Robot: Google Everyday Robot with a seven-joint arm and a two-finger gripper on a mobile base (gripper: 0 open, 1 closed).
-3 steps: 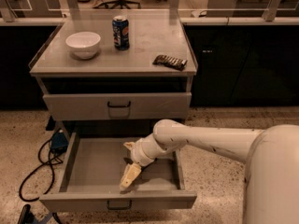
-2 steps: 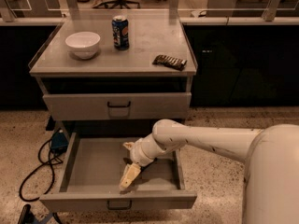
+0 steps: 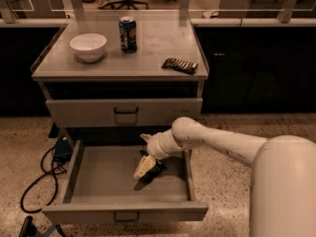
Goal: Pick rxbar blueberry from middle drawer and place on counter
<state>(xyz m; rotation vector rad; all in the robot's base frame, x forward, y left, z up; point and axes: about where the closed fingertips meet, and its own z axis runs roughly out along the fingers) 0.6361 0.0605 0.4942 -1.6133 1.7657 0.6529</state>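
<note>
The middle drawer (image 3: 98, 179) is pulled open at the bottom of the cabinet. My white arm reaches into it from the right. The gripper (image 3: 144, 167) hangs down over the right half of the drawer floor. A small dark flat thing (image 3: 155, 171), which looks like the rxbar blueberry, shows right beside the gripper's tip. I cannot tell whether it is held or lying on the drawer floor. The counter (image 3: 153, 48) is the pale-grey top of the cabinet above.
On the counter stand a white bowl (image 3: 88, 46) at the left, a blue can (image 3: 128, 34) in the middle and a brownish-black ridged bar (image 3: 180, 65) at the right. The upper drawer front (image 3: 123, 111) is closed. Dark cables (image 3: 39, 179) lie on the floor to the left.
The gripper has moved toward the back of the drawer. The dark thing now shows beside its tip.
</note>
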